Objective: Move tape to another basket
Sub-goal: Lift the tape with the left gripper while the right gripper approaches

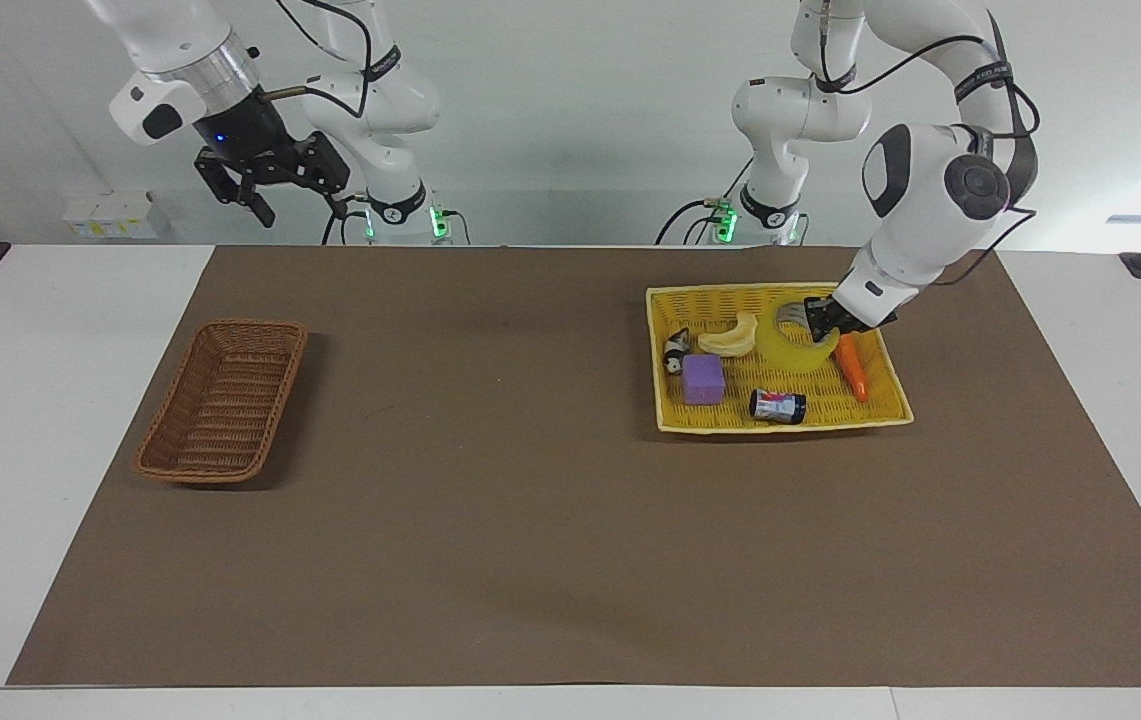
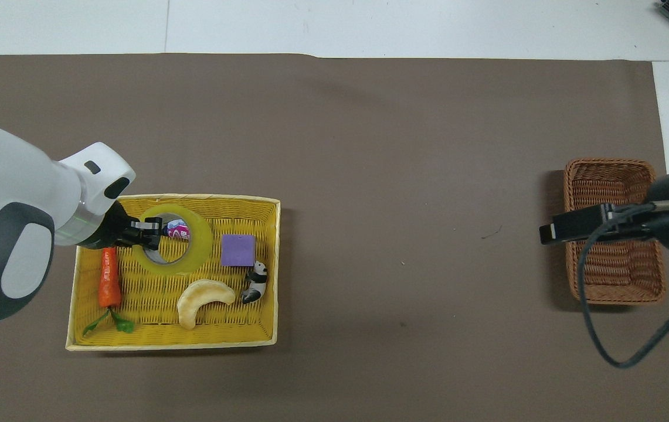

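So the pickup part looks done. The left gripper [image 1: 823, 322] is clamped on the wall of the tape [image 1: 798, 346], one finger inside the core and one outside, and the roll hangs tilted off the floor of the yellow tray [image 1: 890, 412]. In the overhead view the tape [image 2: 177, 246] sits over the 12 o'clock part of the tray, partly covering the little dark can [image 2: 179, 229] beneath it, so it's clearly up in the air rather than resting among the other bits.

Everything else in the tray looks untouched: carrot [image 1: 854, 368] at about 3 o'clock from the tape in the facing view, banana [image 1: 733, 337] at 9 o'clock, purple block [image 1: 703, 378] and the panda figure [image 1: 674, 355] farther along toward the tray's edge.

What's left is basically the whole transfer. The brown basket [image 1: 222, 400] is well apart, at the right arm's end of the table, with nothing in it. The right gripper [image 1: 275, 180] hangs high with its fingers spread wide, holding nothing; from above it sits over the basket [image 2: 614, 228].

My guess: the tape has to cross the mat, either in one long reach or via a handover to that waiting right arm, then get dropped in. Roughly a third done, I'd say.
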`<state>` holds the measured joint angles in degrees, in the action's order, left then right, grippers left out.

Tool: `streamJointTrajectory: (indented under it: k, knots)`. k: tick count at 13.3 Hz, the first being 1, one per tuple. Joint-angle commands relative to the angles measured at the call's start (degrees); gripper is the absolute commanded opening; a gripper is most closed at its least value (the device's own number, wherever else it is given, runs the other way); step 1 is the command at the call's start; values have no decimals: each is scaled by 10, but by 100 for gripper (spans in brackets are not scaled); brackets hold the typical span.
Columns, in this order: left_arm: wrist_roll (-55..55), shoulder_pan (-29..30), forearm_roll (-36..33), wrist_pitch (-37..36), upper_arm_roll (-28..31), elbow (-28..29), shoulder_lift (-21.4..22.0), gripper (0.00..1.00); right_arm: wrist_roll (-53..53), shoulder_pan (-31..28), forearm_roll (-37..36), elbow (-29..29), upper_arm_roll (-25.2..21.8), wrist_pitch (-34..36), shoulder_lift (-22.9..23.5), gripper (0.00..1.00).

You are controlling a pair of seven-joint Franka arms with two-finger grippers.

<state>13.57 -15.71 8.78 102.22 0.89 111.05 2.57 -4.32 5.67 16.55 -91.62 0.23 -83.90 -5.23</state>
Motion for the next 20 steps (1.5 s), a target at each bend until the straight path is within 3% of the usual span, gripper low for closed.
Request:
streamJointTrajectory:
  k: [1, 7, 10, 16, 20]
  knots:
    - [107, -59, 22, -6, -1, -36, -12, 0, 6, 42, 45, -42, 0, -56, -14, 100]
    - [240, -186, 105, 113, -4, -35, -12, 0, -22, 82, 180, -136, 2, -136, -18, 100]
    - [306, -229, 113, 162, -14, -36, -12, 0, -17, 92, 217, -166, 5, -183, -19, 100]
    - [343, -238, 124, 176, -40, -72, -16, 0, 65, 89, 230, -230, 4, -204, -52, 100]
    - [345, -237, 137, 175, -40, -90, -14, 0, 72, 87, 230, -230, 4, -206, -53, 100]
